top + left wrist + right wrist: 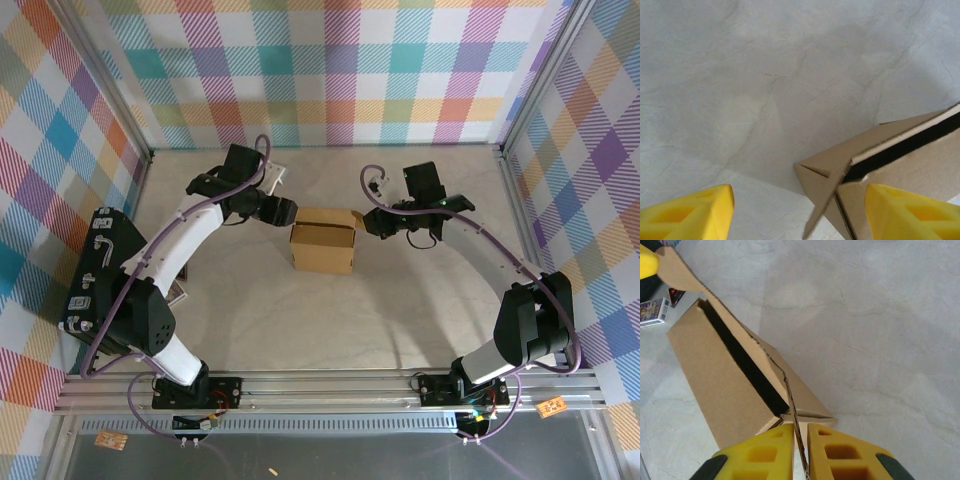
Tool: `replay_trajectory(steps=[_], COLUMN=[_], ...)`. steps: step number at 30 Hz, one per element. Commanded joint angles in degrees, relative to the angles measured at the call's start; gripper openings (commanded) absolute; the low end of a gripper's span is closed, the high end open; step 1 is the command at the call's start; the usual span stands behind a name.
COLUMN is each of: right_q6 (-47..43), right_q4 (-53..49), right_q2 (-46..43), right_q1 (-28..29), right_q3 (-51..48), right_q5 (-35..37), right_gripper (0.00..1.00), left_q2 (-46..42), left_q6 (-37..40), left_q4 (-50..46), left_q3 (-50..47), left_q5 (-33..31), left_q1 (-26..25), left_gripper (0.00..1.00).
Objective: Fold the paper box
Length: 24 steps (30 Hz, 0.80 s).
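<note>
The paper box (322,245) is brown cardboard, partly formed, lying mid-table with a dark slot open along its top. My right gripper (366,222) is at the box's right end. In the right wrist view that gripper (800,452) is shut on a thin upright flap (789,390) at the end of the box (715,385). My left gripper (286,212) is at the far left corner. In the left wrist view it (802,215) stands open, its yellow fingers (695,212) wide apart, with the box's corner (905,165) and a loose flap (827,195) between them.
A black hard case (95,270) stands at the table's left edge beside the left arm. A small colourful packet (652,310) lies beyond the box's far end. Metal frame rails and checked walls enclose the table (330,320).
</note>
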Motion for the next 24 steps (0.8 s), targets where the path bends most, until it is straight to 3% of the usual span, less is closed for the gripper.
replay_trajectory(steps=[1,14,24], right_q6=[-1.3,-4.6,-4.7], right_q4=[0.0,-0.6,-0.8], right_q2=[-0.4,-0.4,0.1], right_q1=[-0.2,0.4,0.4], right_q3=[1.3,1.3,1.6], right_q5=[-2.6,-4.3,-3.7], right_gripper=[0.13,0.08,0.07], left_q2=[-0.6,-1.8,-2.8], left_q6=[-0.7,5.1,3.7], left_q4=[1.8,14.3,12.7], left_q3=[-1.0,-6.7,-6.9], left_q5=[1.6,4.3,6.9], left_q1=[0.4,0.4,-0.1], left_gripper=[0.69,0.64,0.41])
